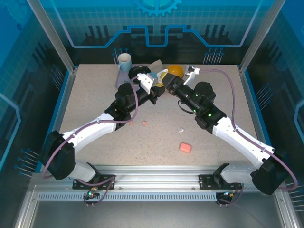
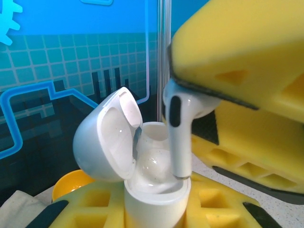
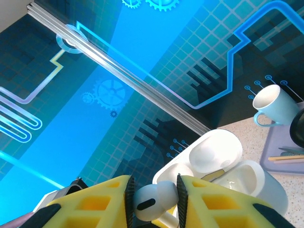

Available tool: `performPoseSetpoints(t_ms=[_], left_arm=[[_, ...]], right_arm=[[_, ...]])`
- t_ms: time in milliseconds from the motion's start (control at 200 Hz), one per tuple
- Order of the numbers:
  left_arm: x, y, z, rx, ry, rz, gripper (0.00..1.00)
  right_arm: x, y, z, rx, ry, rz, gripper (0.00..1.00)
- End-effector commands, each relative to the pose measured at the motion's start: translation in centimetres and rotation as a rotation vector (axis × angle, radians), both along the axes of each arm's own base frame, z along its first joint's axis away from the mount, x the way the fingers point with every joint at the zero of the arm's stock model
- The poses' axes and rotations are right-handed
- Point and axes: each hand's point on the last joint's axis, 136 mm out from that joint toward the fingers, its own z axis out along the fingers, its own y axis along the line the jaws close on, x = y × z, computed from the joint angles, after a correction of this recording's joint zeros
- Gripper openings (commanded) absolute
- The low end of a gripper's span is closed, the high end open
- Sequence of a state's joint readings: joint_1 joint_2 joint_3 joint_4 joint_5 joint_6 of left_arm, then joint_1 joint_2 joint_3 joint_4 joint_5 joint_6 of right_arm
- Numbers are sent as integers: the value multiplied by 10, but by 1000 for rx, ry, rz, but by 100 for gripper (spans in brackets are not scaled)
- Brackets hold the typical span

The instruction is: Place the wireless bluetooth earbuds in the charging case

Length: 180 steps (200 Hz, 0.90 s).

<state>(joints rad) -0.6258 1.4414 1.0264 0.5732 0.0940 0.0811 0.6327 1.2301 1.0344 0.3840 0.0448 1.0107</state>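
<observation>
far edge crowded, near bench open

left tool (image 1: 154,88) and right tool (image 1: 166,84) meet at the far middle; mug (image 1: 124,61), yellow bowl (image 1: 175,70) and wall (image 1: 156,28) hem them; near bench (image 1: 95,95) open bar a pink case (image 1: 185,147) and stray earbuds (image 1: 145,124)

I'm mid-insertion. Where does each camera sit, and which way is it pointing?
Top external: above and behind the robot, looking down over the table. The left arm and right arm show, with the left hand and right hand meeting far centre.
Left wrist: on the left arm, facing the back wall. Its yellow fingers hold the open white case.
Right wrist: on the right arm, tilted up at the back wall. Its fingers pinch a white earbud.
Shared: both wrist views show case and earbud.
</observation>
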Motion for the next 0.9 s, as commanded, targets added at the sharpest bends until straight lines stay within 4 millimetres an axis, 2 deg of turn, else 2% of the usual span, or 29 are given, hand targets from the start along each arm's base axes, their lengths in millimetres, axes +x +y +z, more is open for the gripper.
performPoseSetpoints(t_ms=[0,895], left_arm=[[-1,-1,29,-46,-66,5,0],[-7,-2,38,-61,-77,-15,0]], right_arm=[[-8,-4,17,23,-71,-24,31],[11,10,-6,-38,-40,-50,30]])
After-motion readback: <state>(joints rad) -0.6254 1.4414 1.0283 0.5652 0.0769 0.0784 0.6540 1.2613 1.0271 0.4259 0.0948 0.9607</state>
